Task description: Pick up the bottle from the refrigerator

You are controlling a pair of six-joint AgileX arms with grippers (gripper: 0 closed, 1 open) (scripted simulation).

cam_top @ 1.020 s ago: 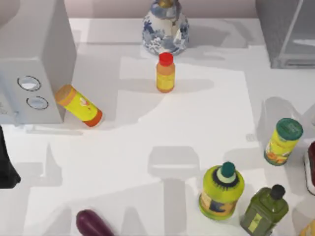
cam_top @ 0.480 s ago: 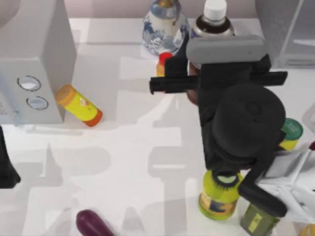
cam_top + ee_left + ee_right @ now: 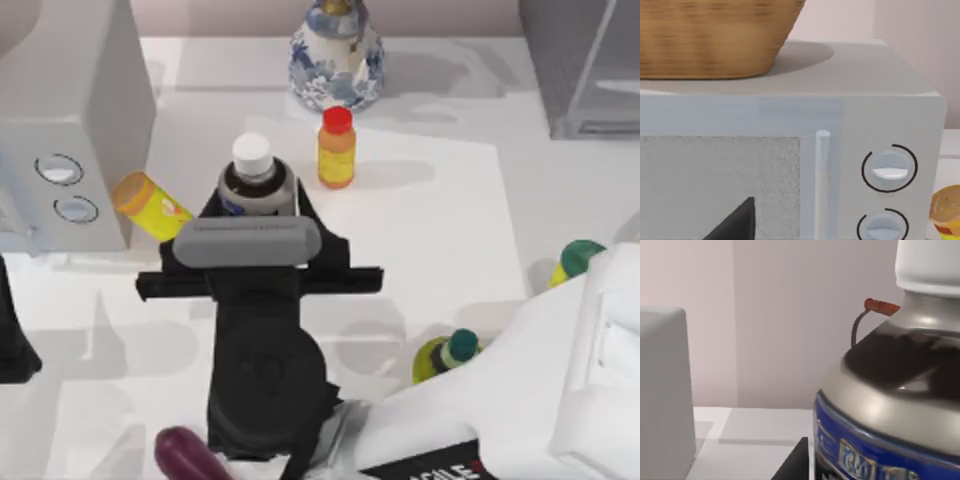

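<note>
The bottle (image 3: 253, 168) has a white screw cap, a dark shoulder and a blue label. It is held upright above the table's left-centre, between the microwave and the red-capped bottle. My right gripper (image 3: 256, 203) is shut on the bottle, and its arm reaches in from the bottom right. The right wrist view has the bottle (image 3: 890, 390) very close, beside one dark fingertip (image 3: 796, 462). The grey refrigerator (image 3: 585, 75) stands at the back right. My left gripper (image 3: 12, 340) is parked at the left edge, facing the microwave.
A microwave (image 3: 70, 120) with a wicker basket (image 3: 715, 35) on top stands at the back left. Around the table are a blue-and-white vase (image 3: 337, 55), an orange-yellow bottle (image 3: 336, 148), a lying yellow can (image 3: 150, 205), an aubergine (image 3: 185, 452), a teal-capped bottle (image 3: 450, 355) and a green-lidded can (image 3: 575, 260).
My right arm entered the view with the bottle near the back right, then swung left and toward the front, carrying it to left-centre. The left arm has not moved.
</note>
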